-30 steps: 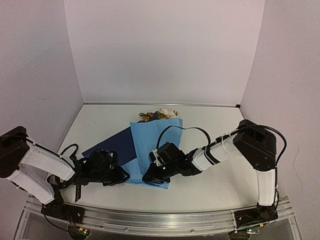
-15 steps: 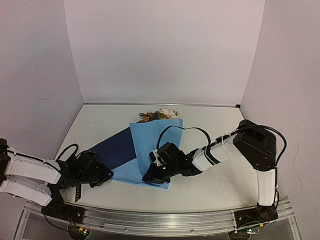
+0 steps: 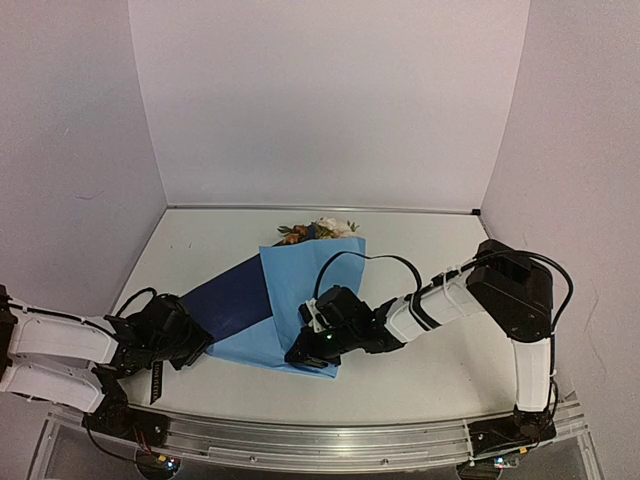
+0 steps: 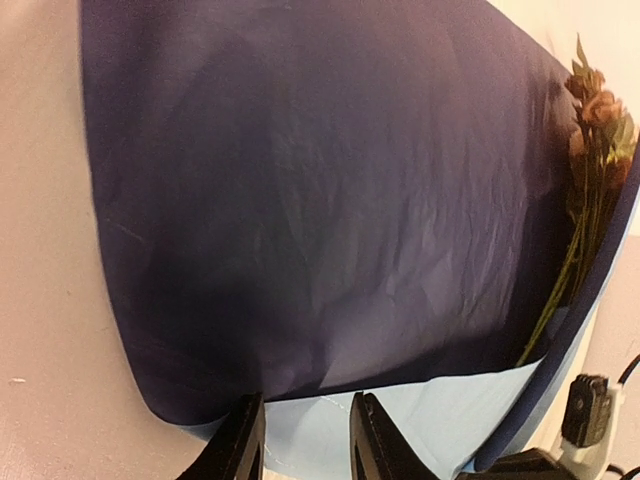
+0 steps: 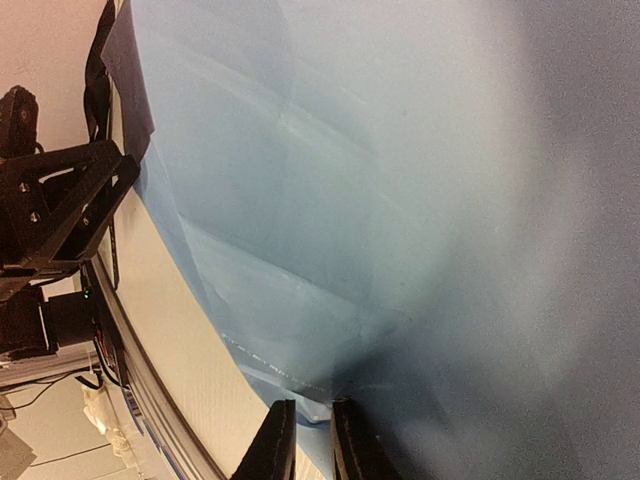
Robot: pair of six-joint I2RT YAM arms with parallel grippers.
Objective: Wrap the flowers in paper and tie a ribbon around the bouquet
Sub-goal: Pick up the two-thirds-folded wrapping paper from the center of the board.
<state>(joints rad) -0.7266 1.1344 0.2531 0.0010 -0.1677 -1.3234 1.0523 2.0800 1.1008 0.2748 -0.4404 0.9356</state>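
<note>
Jaws first: we're seeing the right gripper (image 5: 312,412) squeezing down on the paper (image 3: 300,285). Its fingers are nearly together with only a sliver between them, and the creases in the light blue sheet are all running into that pinch point at the near, narrow end of the wrap. Over on the other side the left gripper (image 4: 305,405) is sitting with its fingers apart. We're looking straight through the clear gap between them at light blue paper, and nothing is looking clamped in there. It's sitting right by the near left corner of the sheet, where the dark navy face is lying open on the table (image 3: 430,250). The paper itself is lying roughly mid-table between the two arms, with one side folding over so the light blue face is showing on top and the navy flap is spreading out toward the left. The flowers (image 3: 322,229) are poking out of the far end of the fold, toward the back wall, cream and orange heads just clearing the paper's edge. From the left wrist view we're catching the thin green stems lying on the navy face and disappearing under the blue fold, with a couple of dusky pink blooms at the top. We're not managing to tell whether the stems are reaching as far down as the right gripper's pinch.
</note>
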